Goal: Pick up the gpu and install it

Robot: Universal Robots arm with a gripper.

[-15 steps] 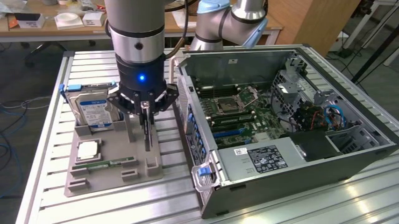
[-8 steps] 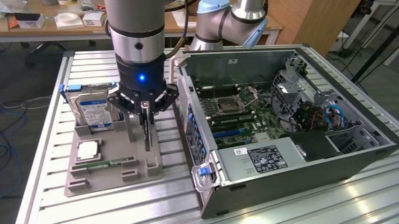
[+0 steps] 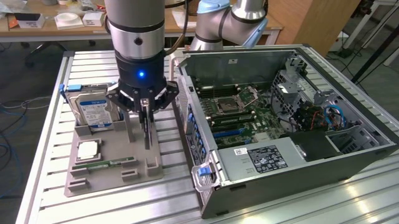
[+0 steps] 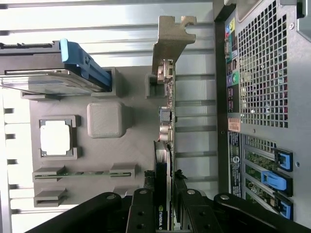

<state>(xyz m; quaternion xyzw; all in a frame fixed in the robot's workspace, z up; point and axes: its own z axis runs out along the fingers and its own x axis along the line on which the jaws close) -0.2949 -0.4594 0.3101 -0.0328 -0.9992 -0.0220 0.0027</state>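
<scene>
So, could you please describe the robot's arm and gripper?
The arm is a silver-grey cylinder with light-blue joint caps and a black wrist section bearing a blue light; a black cable runs alongside. The gripper is black, with linked fingers.

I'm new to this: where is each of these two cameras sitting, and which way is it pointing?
Exterior view: off the arm, high up, looking down at a slant on tray and open case; arm and gripper show.
Wrist view: on the wrist, looking down past the gripper at the gpu held on edge above the tray; black fingers show, closed on it.
Both share: gpu, tray, hard drive, case.
</scene>
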